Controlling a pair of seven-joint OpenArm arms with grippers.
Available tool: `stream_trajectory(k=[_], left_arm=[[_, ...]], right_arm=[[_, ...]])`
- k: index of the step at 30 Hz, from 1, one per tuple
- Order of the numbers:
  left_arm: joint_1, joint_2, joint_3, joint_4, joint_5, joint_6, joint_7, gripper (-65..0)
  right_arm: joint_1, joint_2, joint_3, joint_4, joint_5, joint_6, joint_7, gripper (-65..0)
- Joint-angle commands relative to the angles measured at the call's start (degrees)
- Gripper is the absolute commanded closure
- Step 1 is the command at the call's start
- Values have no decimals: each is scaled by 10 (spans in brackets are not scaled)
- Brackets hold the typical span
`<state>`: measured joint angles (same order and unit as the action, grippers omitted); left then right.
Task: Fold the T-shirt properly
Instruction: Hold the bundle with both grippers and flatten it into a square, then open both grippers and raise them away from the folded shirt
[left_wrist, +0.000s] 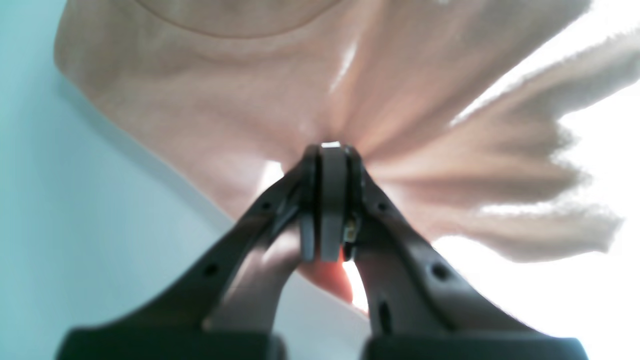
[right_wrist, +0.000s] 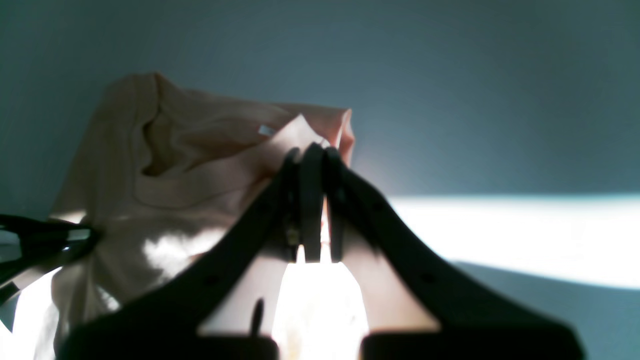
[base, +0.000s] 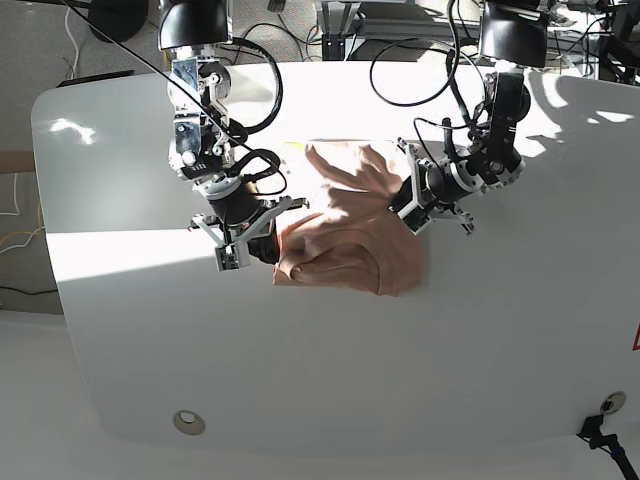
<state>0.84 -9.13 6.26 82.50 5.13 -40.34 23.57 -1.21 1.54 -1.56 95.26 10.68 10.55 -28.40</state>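
Note:
The salmon-pink T-shirt (base: 350, 235) lies bunched and partly folded on the middle of the white table (base: 330, 380). My left gripper (base: 400, 193), on the base view's right, is shut on the shirt's right side. In the left wrist view the cloth (left_wrist: 200, 100) fans out in folds from the closed gripper (left_wrist: 330, 150). My right gripper (base: 273, 240), on the base view's left, is shut on the shirt's left edge. In the right wrist view the closed gripper (right_wrist: 310, 150) pinches a fold of the T-shirt (right_wrist: 165, 190) beside a small pale tag (right_wrist: 266, 130). The ribbed neck (right_wrist: 150, 150) gapes open.
Cables (base: 410, 60) and both arm bases stand along the table's back edge. A round metal insert (base: 187, 422) sits near the front left corner. A black clamp (base: 600, 432) is at the front right edge. Bright sunlight bands cross the table.

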Motion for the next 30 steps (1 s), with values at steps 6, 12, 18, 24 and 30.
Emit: stream_trajectory(k=[6,12,18,24,30], left_arm=[[-4,-3,-2,6,17,3,20,0],[-3,-3,-2,6,17,3,20,0],[-5,-3,-2,8,15,3,19,0],[-9,-2,-39,62,17,3,19,0],[-17,1,-87,149,15,3,17,0]], right_arm=[[50,-4,-60,-91,5,-3,22,0],[81,6,-59,-199,2,-3,99,0],[120,48,-59,-201,3,-4,99,0],[96,62,-59,-85,2,-5,95,0],[42,62,-60,0,-32,-15,98,0]])
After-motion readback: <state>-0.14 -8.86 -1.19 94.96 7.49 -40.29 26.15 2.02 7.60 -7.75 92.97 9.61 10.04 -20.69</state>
